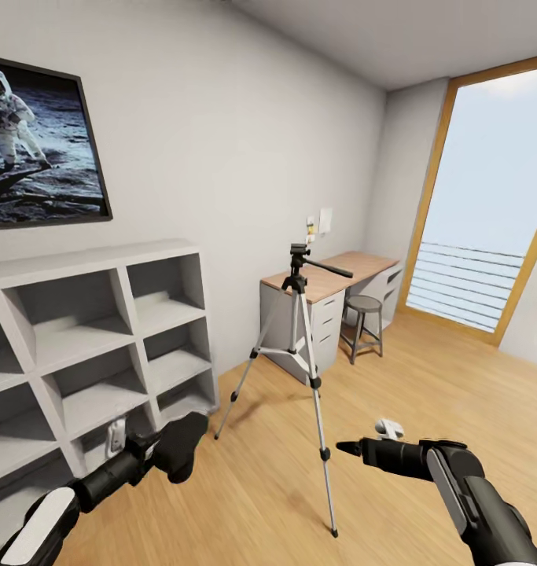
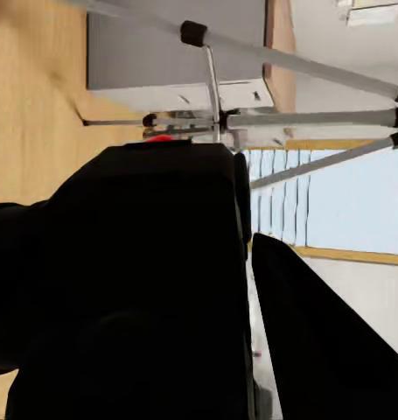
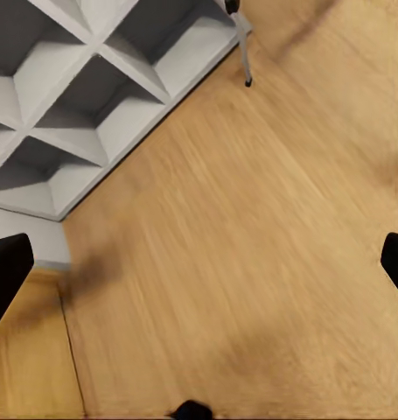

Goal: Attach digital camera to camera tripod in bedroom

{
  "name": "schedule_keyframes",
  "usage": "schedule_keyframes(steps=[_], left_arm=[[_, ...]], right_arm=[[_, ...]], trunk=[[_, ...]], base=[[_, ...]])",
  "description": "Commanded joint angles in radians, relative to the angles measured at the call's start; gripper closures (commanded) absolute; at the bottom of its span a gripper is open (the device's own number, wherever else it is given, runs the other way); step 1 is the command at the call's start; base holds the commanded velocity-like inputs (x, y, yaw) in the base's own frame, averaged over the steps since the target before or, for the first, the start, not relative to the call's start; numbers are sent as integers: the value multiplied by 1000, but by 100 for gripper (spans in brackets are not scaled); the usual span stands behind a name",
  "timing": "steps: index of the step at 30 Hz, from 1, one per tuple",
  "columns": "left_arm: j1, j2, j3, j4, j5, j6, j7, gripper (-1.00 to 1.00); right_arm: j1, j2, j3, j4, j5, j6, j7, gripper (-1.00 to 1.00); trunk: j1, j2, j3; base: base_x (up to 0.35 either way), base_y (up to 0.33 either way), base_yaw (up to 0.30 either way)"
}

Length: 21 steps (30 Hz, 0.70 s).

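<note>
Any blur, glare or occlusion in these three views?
Head view: sharp, even light, bright window, soft shadow under camera tripod. Left wrist view: digital camera blocks most, dark and featureless. Right wrist view: floor softly blurred, faint shadows.

Floor [image 1: 425, 377] was light wood planks, and the tripod [image 1: 303, 346] stood right on it with all three legs spread out. Shelving [image 1: 95, 346] sat against the wall just beside it. A desk [image 1: 331, 303] and stool [image 1: 364, 322] stood further back.

camera tripod [image 1: 299, 346] before desk [image 1: 343, 275], shelving [image 1: 103, 330] seemingly left
</note>
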Motion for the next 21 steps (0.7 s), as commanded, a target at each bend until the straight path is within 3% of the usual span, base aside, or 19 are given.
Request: schedule_keyframes(steps=[1,4,6,7,10,11,12,14,15,16,17,18,19,20,21], left_arm=[[-1,1,1,42,13,6,5,100],[-1,10,-4,223,-17,1,30,100],[-1,13,-6,283,-49,0,35,100],[-1,15,-7,337,-95,-4,39,100],[-1,15,-8,409,-188,-24,42,100],[-1,13,-8,457,-269,-56,44,100],[-2,5,-8,545,-427,-136,47,100],[-2,-7,-10,600,-511,-184,48,100],[-1,-24,-13,666,-595,-235,49,100],[-1,-54,-15,772,-713,-313,49,100],[-1,-65,-15,804,-747,-340,50,100],[-1,-88,-17,854,-810,-394,50,100],[-1,-98,-17,871,-839,-420,51,100],[0,-118,-18,895,-890,-466,53,100],[1,-128,-18,903,-913,-487,54,100]], right_arm=[[-1,-6,-1,23,8,-2,-1,-100],[-1,-35,-2,159,84,-50,-4,-100],[-1,-44,-2,230,113,-79,-5,-100],[-1,-51,-3,306,140,-119,-7,-100],[-1,-58,-2,421,174,-197,-11,-100],[-1,-60,-1,500,195,-263,-22,-100],[-1,-62,3,638,230,-379,-67,-100],[-1,-60,4,712,250,-434,-109,-100],[-1,-57,5,794,273,-490,-165,-100],[-1,-54,6,930,307,-587,-260,-100],[-1,-53,6,973,316,-625,-293,-100],[-3,-52,7,1039,331,-704,-357,-100],[-4,-51,7,1061,336,-742,-387,-100],[-6,-50,6,1090,344,-808,-441,-100],[-6,-49,6,1101,347,-833,-464,-100]], trunk=[[-4,6,2],[-15,27,11],[-23,41,18],[-27,48,21],[-38,69,30],[-42,76,33],[-46,83,36],[-54,97,43],[-57,104,46],[-61,111,49],[-65,118,52],[-69,125,55],[-73,132,58],[-77,139,61],[-80,146,65]], base=[[0,0,0],[0,0,0],[0,0,0],[0,0,0],[0,0,0],[0,0,0],[0,0,0],[0,0,0],[0,0,0],[0,0,0],[0,0,0],[0,0,0],[0,0,0],[0,0,0],[0,0,0]])
